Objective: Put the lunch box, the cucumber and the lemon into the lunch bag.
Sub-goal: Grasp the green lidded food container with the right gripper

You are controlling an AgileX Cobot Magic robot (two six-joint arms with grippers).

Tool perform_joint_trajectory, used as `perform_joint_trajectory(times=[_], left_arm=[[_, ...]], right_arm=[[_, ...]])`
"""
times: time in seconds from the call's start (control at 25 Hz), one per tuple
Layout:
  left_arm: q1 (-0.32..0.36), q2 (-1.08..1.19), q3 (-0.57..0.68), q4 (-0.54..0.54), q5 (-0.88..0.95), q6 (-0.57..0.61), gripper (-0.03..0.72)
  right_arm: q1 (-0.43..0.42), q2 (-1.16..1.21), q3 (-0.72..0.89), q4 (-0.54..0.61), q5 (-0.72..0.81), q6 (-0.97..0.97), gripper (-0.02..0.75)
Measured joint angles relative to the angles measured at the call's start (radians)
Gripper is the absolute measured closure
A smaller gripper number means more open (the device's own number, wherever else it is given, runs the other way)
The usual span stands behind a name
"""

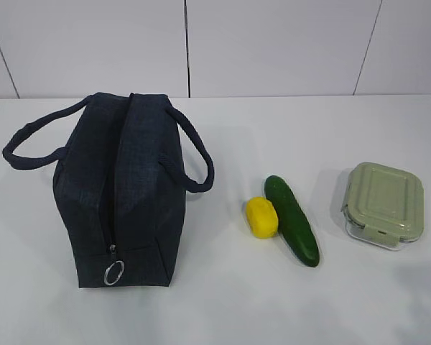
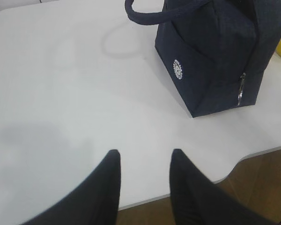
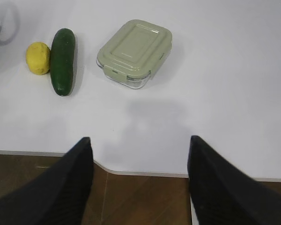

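The dark navy lunch bag stands on the left of the white table, zipper with silver ring pull facing the front; it also shows in the left wrist view as the lunch bag. To its right lie the yellow lemon and the dark green cucumber, touching side by side. The lunch box with its sage-green lid sits at the right. The right wrist view shows the lemon, cucumber and lunch box. My left gripper and right gripper hang open and empty over the table's front edge.
The table's front edge has a curved notch, with brown floor below it. A white panelled wall rises behind the table. Neither arm appears in the exterior view.
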Motion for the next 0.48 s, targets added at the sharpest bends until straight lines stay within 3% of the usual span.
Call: perform_joint_trajectory(times=[0.48], left_arm=[[0.000, 0.000, 0.000, 0.000, 0.000, 0.000, 0.450]], right_arm=[[0.000, 0.000, 0.000, 0.000, 0.000, 0.000, 0.264]])
